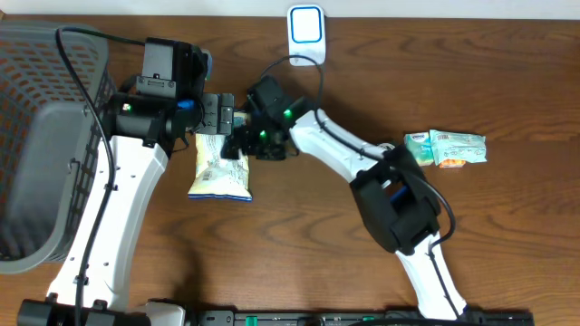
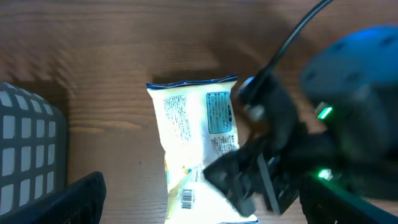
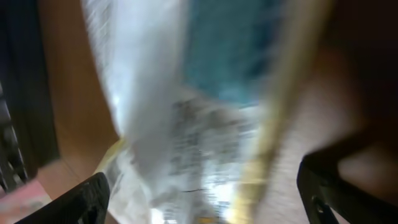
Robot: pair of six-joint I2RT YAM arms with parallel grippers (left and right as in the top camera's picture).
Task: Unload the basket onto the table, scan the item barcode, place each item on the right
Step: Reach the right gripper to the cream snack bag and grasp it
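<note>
A white and yellow snack bag (image 1: 220, 169) lies flat on the wooden table. In the left wrist view the bag (image 2: 189, 134) shows its printed back, with a small barcode (image 2: 186, 198) near the lower end. My left gripper (image 1: 217, 113) hovers open over the bag's top end, its dark fingers (image 2: 74, 199) wide apart in the left wrist view. My right gripper (image 1: 237, 143) reaches in from the right and sits low on the bag's upper right part. In the right wrist view the blurred bag (image 3: 186, 124) fills the gap between wide-set fingers (image 3: 84, 199). A white and blue scanner (image 1: 305, 27) stands at the back edge.
A grey mesh basket (image 1: 41, 136) takes up the left side, its corner (image 2: 25, 149) also in the left wrist view. A green and white packet (image 1: 444, 148) lies at the right. The right arm (image 1: 344, 154) crosses the middle of the table.
</note>
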